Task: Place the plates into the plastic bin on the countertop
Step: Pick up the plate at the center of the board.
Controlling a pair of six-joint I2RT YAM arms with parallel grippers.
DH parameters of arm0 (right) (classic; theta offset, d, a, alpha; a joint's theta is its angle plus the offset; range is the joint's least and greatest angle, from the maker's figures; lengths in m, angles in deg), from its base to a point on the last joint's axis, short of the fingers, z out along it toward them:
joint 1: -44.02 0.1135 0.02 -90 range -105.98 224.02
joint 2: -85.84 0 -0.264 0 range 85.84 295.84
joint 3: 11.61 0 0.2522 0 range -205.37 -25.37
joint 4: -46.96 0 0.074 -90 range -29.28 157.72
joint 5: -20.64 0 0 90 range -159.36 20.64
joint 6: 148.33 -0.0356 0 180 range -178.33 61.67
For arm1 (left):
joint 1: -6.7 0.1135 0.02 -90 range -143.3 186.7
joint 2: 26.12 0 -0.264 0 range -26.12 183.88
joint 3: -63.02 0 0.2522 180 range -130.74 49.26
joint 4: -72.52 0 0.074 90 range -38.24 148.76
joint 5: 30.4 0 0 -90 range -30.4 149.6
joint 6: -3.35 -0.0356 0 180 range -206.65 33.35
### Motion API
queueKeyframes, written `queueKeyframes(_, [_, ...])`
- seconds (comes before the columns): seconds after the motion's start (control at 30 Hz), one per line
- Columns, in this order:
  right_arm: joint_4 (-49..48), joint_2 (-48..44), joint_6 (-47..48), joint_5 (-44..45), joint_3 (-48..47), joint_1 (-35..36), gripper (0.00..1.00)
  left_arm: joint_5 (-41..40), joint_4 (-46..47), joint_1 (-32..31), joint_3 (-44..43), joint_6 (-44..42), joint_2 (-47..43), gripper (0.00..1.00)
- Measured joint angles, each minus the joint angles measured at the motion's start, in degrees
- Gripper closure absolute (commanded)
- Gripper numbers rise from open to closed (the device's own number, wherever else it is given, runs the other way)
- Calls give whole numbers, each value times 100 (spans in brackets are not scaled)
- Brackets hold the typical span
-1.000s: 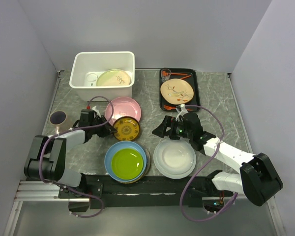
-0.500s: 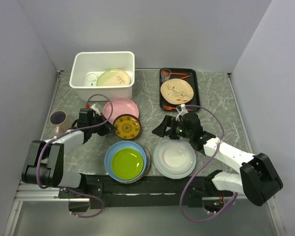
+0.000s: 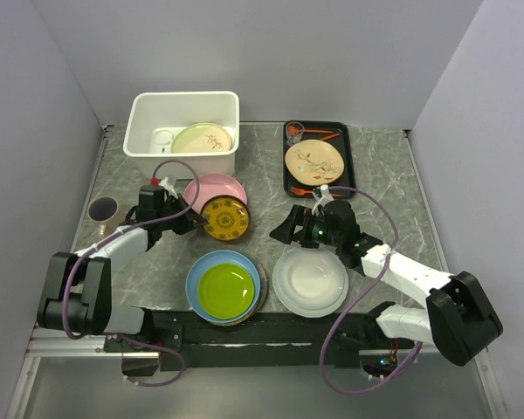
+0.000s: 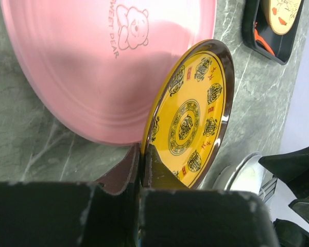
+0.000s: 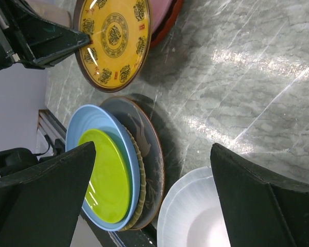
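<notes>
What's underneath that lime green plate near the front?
A blue plate, then a ridged tan rim and a dark plate at the bottom. Their middles are covered.

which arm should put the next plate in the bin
Left. The left end effector grips the gold-patterned plate by its rim, near the bin; the right end effector hangs open, empty, farther off.

yellow gold-patterned brown-rimmed plate [image 4: 190, 116], pink plate [image 4: 92, 62], grey-veined countertop [image 5: 247, 77]

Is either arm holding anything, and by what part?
The left end effector pinches the gold-patterned plate by its rim, with the plate tilted up. The right end effector is open and holds nothing.
</notes>
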Motion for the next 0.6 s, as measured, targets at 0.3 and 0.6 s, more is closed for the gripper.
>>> queueKeyframes(0.3, [4,-2,0,26,0,9,0,-9,-245,0,-334,-17,-186,99])
queueKeyframes(0.6, [9,-31,0,55,0,33,0,-4,-485,-4,-721,-17,-295,99])
